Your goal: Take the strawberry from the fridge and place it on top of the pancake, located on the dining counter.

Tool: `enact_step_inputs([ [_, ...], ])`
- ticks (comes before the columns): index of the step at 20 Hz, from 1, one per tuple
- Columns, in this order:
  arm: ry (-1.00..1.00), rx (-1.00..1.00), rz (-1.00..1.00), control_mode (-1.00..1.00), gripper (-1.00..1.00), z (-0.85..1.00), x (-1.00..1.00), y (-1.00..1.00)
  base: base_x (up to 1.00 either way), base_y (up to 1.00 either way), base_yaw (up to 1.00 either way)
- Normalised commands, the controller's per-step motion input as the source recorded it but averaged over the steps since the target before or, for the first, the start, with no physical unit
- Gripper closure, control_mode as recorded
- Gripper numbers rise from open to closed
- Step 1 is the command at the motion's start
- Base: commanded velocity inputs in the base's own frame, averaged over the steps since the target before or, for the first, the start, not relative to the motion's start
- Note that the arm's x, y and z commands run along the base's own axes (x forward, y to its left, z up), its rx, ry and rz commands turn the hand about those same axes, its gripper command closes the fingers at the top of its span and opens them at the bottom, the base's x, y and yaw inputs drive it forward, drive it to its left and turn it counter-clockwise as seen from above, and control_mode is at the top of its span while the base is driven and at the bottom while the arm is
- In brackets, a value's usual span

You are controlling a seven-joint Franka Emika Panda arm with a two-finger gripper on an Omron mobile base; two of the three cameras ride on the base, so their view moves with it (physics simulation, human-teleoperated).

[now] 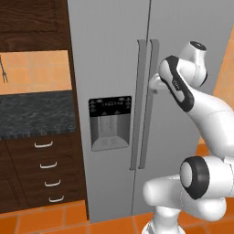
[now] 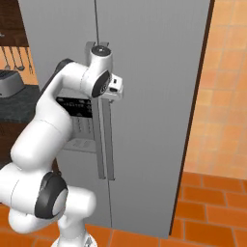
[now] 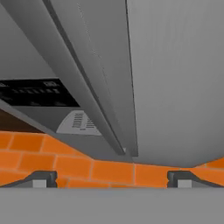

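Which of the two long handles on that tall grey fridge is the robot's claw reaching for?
The right-hand vertical handle: the open gripper sits against it, on the plain door. The left handle borders the door with the black water dispenser.

place: home kitchen, rendered, seen from my base cameras
appliance: tall light-grey side-by-side fridge (image 1: 114, 59) right in front of me, doors shut, long vertical handles (image 1: 147, 103), black-panelled water dispenser (image 1: 109, 122)
cabinets: dark wood cabinets (image 1: 29, 20) above, drawer stack (image 1: 48, 171) with pale curved pulls below
worktop: black speckled wall counter (image 1: 36, 114) left of fridge
wall: orange-tan tiled backsplash (image 1: 39, 71), utensils (image 2: 14, 58) hanging on it
floor: terracotta tile floor (image 2: 207, 212)
extra: grey toaster-like box (image 2: 9, 83) on counter, too small to confirm
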Motion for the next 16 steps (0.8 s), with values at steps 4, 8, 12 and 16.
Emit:
enact_step_inputs([
  [4,-0.27,-0.02,0.00,-1.00,-1.00,-0.18,0.29,0.30,0.00,0.00,0.00],
  [8,-0.07,0.00,-0.01,-1.00,-1.00,-0.08,0.53,0.04,0.00,0.00,0.00],
  [12,-0.09,0.00,-0.03,-1.00,-1.00,-0.12,0.69,0.00,0.00,0.00,0.00],
  [16,-0.16,0.00,0.00,-1.00,-1.00,-0.19,0.55,0.00,0.00,0.00,0.00],
])
